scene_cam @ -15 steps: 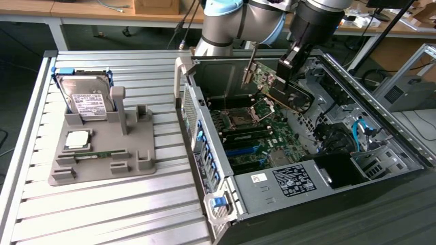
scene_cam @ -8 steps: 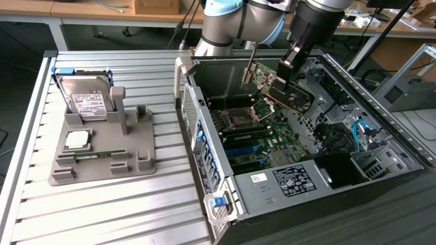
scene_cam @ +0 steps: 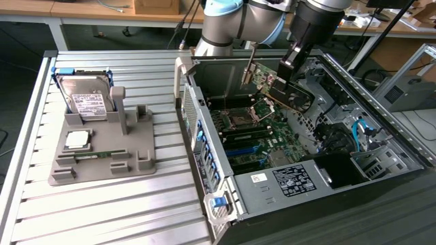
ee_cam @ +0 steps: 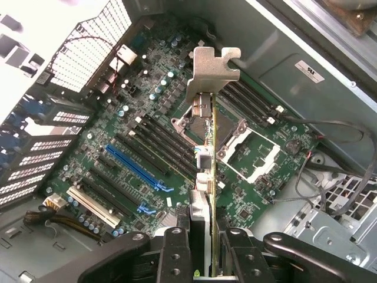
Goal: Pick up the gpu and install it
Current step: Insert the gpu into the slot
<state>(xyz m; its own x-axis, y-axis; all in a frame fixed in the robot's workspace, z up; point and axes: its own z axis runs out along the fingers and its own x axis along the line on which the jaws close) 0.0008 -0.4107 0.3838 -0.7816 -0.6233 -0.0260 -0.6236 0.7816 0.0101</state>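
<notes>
Since nothing is seated yet, quick pass from the exterior view's left: grey holder (scene_cam: 102, 171) on the slatted table (scene_cam: 136, 214), hard drive (scene_cam: 85, 99) standing in it, memory stick (scene_cam: 102, 153) lying flat in front, nothing touching either. Next over, computer case (scene_cam: 204, 132) on its side, panel off, motherboard (scene_cam: 262, 135) face up. The gpu (scene_cam: 283, 89) is in the air above the board toward the far end of the case, well apart from the holder, on edge, a bit tilted, not in any slot. The gripper (scene_cam: 286, 69) comes down from above and has it, jaws part-way closed and clamped on the card's upper edge, one of the fingers (ee_cam: 175, 253) on each face. In the wrist view the card runs edge-on away from the grip, silver end bracket (ee_cam: 210, 73) at the far end, processor socket (ee_cam: 238, 144) below it, long blue slot (ee_cam: 135, 168) off to one side of the card's line, so I'd judge it isn't over a slot. To do this well, I reckon: card plumb, bottom edge parallel to and directly over the slot, bracket lined up with its opening in the case wall, straight slow descent, no twist; the grip looks to sit away from the bracket end, so the card could pivot if it catches
</notes>
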